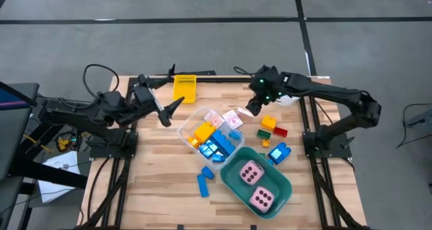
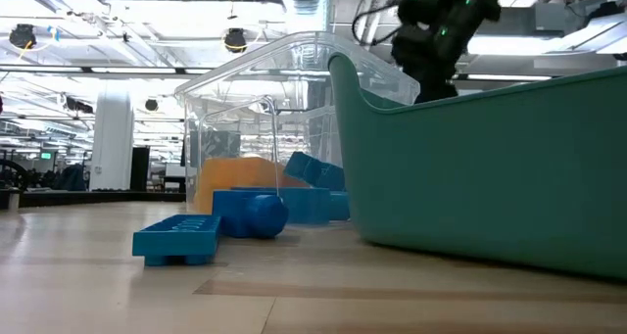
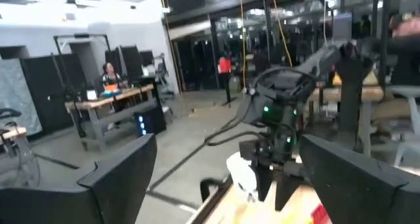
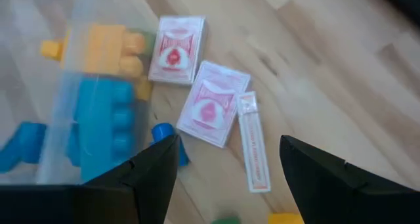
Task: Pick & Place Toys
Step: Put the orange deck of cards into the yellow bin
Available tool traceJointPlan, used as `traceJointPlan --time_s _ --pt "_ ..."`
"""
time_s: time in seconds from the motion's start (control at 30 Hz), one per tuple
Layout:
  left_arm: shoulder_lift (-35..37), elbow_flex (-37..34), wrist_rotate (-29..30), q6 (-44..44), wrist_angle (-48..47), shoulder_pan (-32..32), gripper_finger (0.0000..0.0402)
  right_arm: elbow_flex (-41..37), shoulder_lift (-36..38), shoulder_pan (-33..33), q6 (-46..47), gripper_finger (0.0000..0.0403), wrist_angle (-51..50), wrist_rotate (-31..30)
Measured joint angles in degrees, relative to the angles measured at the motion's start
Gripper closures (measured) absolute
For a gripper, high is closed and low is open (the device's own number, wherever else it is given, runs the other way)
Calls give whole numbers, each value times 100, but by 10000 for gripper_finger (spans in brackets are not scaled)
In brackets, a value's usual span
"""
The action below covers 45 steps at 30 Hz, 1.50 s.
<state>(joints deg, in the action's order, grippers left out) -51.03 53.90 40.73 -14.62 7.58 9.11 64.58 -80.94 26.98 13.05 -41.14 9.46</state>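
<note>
The right gripper (image 4: pixel 226 168) hangs above the bench (image 1: pixel 155 176) with its fingers (image 4: pixel 154 165) spread apart and nothing between them. Right under it lie the cards (image 4: pixel 210 102): two small pink-and-white packs with a red pattern, and a narrow one on its edge just beside them. They lie flat on the wood, just beside the clear box (image 1: pixel 209 132).

The clear box holds yellow, orange and blue bricks (image 1: pixel 212 144), studded plastic blocks piled together. On the far side of the cards from the box sit a yellow brick (image 1: pixel 268 123), a red brick (image 1: pixel 280 131), a green brick (image 1: pixel 264 133) and a blue brick (image 1: pixel 277 152). Two more blue bricks (image 1: pixel 204 179) lie just in front of the box, on the bench.

The tub (image 1: pixel 233 179), teal, touches the box corner and holds two pink dice (image 1: pixel 256 186) with dark dots.

The left gripper (image 1: pixel 169 110) waits beside the box, off the bench surface, fingers (image 3: pixel 115 175) wide apart and empty. A yellow bin stands just right of its fingertips.
</note>
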Motion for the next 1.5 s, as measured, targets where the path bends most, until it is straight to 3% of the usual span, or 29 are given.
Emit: traceJointPlan --time_s 0.67,0.93,1.13,1.4,1.5 --pt "-759 -122 -218 1302 224 -695 32 -42 -1776 167 -879 148 91 239" --pt "-881 -122 -219 1345 299 -693 32 -39 -1891 157 -994 155 146 -233" --pt "-859 -122 -219 1345 297 -695 32 -39 -1885 182 -1009 206 133 -243" --pt "-861 -122 -219 1345 280 -695 32 -39 -1880 182 -1006 341 135 -245" --pt "-861 -122 -219 1345 277 -693 32 -39 -1880 182 -888 342 135 -247"
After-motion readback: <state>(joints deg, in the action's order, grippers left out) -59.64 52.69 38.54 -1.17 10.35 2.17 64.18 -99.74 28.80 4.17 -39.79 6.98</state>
